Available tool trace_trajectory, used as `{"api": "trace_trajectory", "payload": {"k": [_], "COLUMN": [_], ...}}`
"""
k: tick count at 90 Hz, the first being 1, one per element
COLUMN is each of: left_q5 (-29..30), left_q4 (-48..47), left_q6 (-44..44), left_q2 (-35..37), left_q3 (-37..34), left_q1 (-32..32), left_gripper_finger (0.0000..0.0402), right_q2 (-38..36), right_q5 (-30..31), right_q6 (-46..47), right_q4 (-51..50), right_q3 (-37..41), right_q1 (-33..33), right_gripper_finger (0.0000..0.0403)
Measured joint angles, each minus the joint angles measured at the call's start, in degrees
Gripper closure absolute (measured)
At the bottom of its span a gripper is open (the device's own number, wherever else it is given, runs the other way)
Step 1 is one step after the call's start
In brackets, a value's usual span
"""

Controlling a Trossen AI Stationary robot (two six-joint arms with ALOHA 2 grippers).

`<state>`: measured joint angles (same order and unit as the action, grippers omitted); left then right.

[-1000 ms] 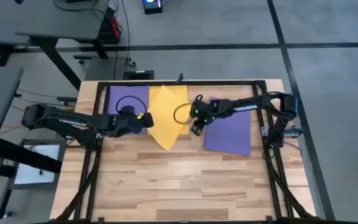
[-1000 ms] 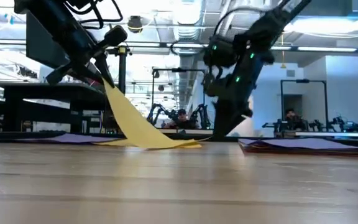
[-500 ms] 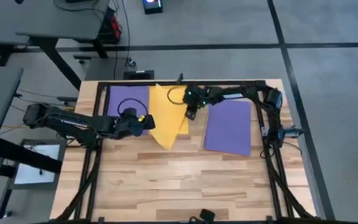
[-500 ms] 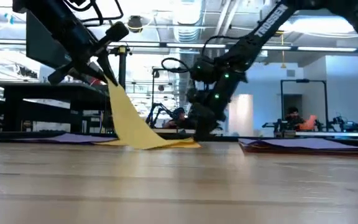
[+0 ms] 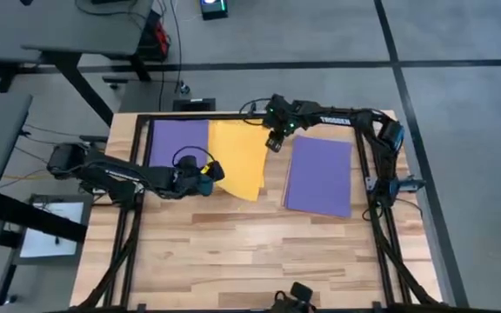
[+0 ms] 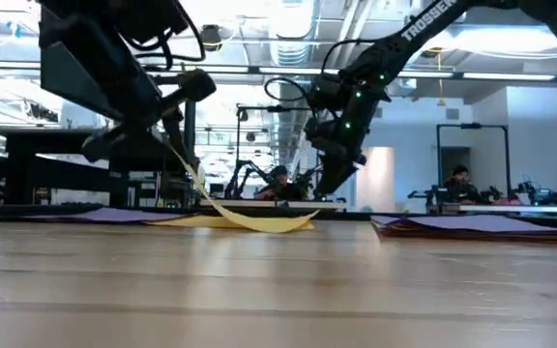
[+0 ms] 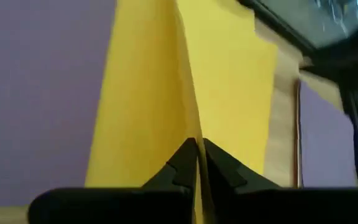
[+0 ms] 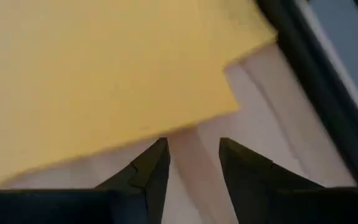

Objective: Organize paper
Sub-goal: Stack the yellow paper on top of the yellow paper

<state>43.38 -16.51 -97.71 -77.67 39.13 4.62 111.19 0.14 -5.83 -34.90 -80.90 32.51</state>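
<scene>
Black left pincer: it is clenching the near left edge of the thin yellow paper sheet, its two fingertips pressed together on the paper and lifting that edge off the table.
Left arm pose: it is reaching in from the table's left side, lying low and stretched across the purple paper sheet on the left, with its wrist ending at the yellow sheet's edge.
Yellow sheet: it is curving up from the table to the left pincer in the low view, while its far and right parts are lying flat between the two purple sheets.
Black right pincer: its fingers are standing apart with a gap between them and gripping nothing; it is hovering just above the yellow sheet's far right corner, with pale wood showing between the fingers.
Right arm pose: it is stretching from the table's right side along the far edge, its wrist bending down toward that corner.
Purple paper sheet on the right: it is lying flat on the light wooden slatted table, apart from both pincers.
Black metal frame: it is running along the table's far edge, just behind the sheets.
</scene>
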Motion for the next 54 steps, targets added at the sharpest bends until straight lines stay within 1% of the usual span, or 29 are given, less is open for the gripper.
{"api": "trace_trajectory", "payload": {"k": [9, 19, 27, 39, 49, 54], "left_q5": [0.20, 0.20, 0.15, 0.17, 0.09, -1.11], "left_q4": [-0.19, 0.58, 1.57, 3.37, 4.01, 3.67], "left_q6": [-0.28, -0.92, -1.30, 0.41, 1.58, 1.62], "left_q2": [-1.76, -3.36, -4.12, -4.13, -4.11, -4.11], "left_q3": [0.00, 0.00, 0.00, 0.00, 0.00, 0.00], "left_q1": [0.00, 0.15, 0.34, 0.42, 0.39, 0.39], "left_gripper_finger": [0.0402, 0.0402, 0.0402, 0.0402, 0.0402, 0.0402], "right_q2": [-0.40, -0.36, -0.36, -0.19, -0.22, 0.45], "right_q5": [-0.24, -0.40, -0.39, -0.41, -0.40, -0.39], "right_q6": [1.67, 1.62, -0.01, -0.67, -1.18, -2.35], "right_q4": [-4.21, -5.06, -1.11, 8.71, 13.79, 16.50], "right_q3": [0.06, 2.40, 5.54, 11.30, 11.87, 11.81], "right_q1": [-0.11, -0.50, -0.54, -0.28, 0.34, 0.41], "right_gripper_finger": [0.0269, 0.0269, 0.0269, 0.0269, 0.0269, 0.0269]}}
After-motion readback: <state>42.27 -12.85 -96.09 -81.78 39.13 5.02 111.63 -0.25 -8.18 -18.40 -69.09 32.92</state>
